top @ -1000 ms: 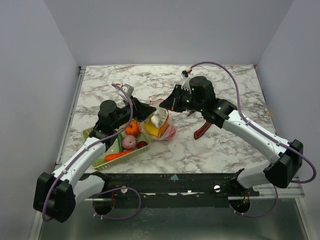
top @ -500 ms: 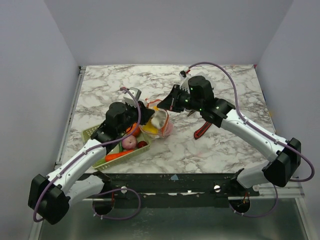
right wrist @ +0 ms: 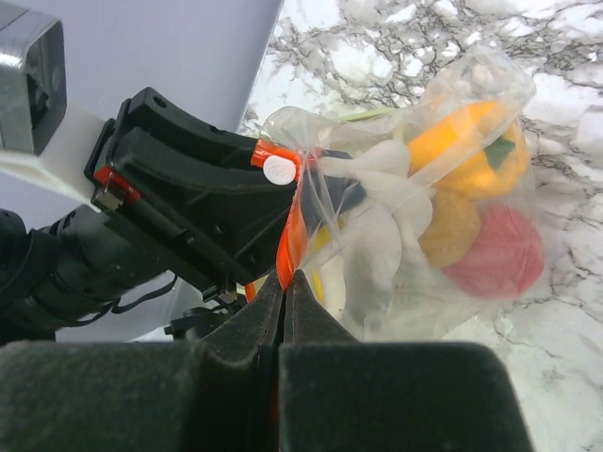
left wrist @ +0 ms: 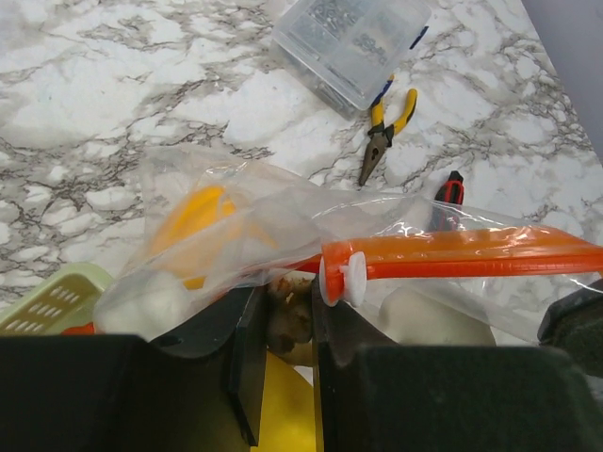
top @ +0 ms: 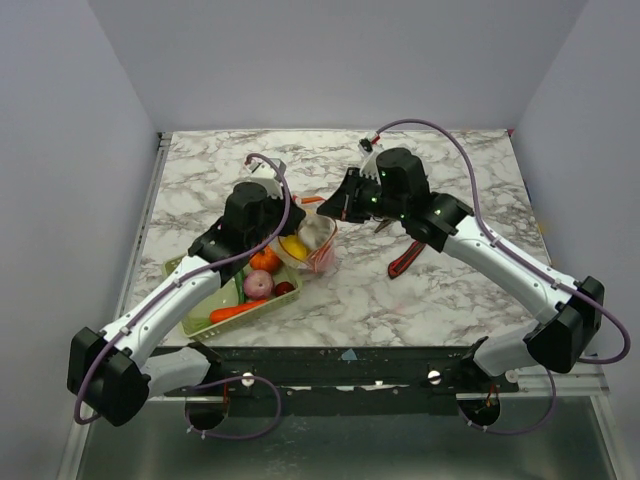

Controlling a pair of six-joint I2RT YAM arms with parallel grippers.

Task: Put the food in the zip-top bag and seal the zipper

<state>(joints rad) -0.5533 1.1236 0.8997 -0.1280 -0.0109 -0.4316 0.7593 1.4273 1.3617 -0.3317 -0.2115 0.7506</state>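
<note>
Now | right gripper point(right wrist: 284, 282) pinches zipper point(right wrist: 289, 235); left gripper point(left wrist: 283, 315) grips zip-top bag point(left wrist: 283, 212)

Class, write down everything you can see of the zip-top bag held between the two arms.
The zip-top bag is clear, crinkled soft plastic, bulging and floppy. An orange zipper with a white slider runs along its mouth. Yellow, white, orange and red toy food shows inside. The right gripper pinches the zipper; the left gripper grips the bag beside the slider.

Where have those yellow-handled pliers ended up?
In the left wrist view, the pliers lie on the marble table at upper right, right beside the clear parts box, beyond the bag.
</note>
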